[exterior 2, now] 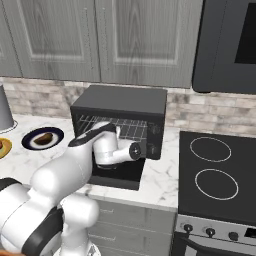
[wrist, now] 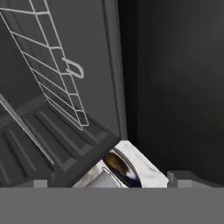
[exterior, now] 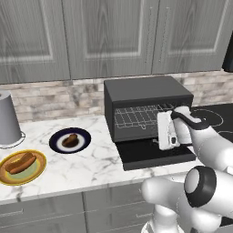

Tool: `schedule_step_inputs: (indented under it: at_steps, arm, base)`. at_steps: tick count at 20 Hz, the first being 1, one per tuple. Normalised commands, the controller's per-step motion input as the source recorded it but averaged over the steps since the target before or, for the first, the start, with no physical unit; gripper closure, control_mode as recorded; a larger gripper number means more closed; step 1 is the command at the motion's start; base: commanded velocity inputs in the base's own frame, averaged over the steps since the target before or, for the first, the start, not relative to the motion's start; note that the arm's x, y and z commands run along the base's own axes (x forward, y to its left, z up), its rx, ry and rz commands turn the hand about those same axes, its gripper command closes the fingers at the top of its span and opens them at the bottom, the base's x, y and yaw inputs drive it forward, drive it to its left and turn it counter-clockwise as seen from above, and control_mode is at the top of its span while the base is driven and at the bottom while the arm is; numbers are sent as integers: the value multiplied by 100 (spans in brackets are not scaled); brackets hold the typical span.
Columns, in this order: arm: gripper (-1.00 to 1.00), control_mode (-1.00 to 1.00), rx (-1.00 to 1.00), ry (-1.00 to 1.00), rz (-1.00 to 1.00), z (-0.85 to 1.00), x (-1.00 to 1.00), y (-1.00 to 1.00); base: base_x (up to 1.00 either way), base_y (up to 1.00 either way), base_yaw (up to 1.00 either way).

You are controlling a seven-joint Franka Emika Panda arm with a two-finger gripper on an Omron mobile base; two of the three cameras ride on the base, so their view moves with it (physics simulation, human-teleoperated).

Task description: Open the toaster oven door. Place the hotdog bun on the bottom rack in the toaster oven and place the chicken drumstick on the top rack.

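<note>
Readable text: none on any surface in the three views.
toaster oven [exterior: 148, 93]: plain matte black casing, no brand name or numbers legible.
stovetop [exterior 2: 217, 172]: white ring marks only, no lettering.
stove knobs [exterior 2: 210, 231]: too small to tell whether any marks stand on them.
cabinet doors [exterior: 109, 36]: bare grey wood grain, no labels.
plates [exterior: 69, 140]: no print or signs.
</note>
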Motion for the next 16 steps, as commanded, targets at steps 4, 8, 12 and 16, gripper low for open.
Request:
schedule_step_inputs:
  at_steps: [4,8,12,16]
  arm:
    - [-100,-100,20,0,-12,20,21,0]
    - [-100,-100,21,-1,-10,0,7,0]
    - [-100,-100,20,-2,-13,2,25,0]
    - [-100,-100,9,3,-9,2,36,0]
  base:
    - [0,0,0]
    - [0,0,0]
    - [0,0,0]
    - [0,0,0]
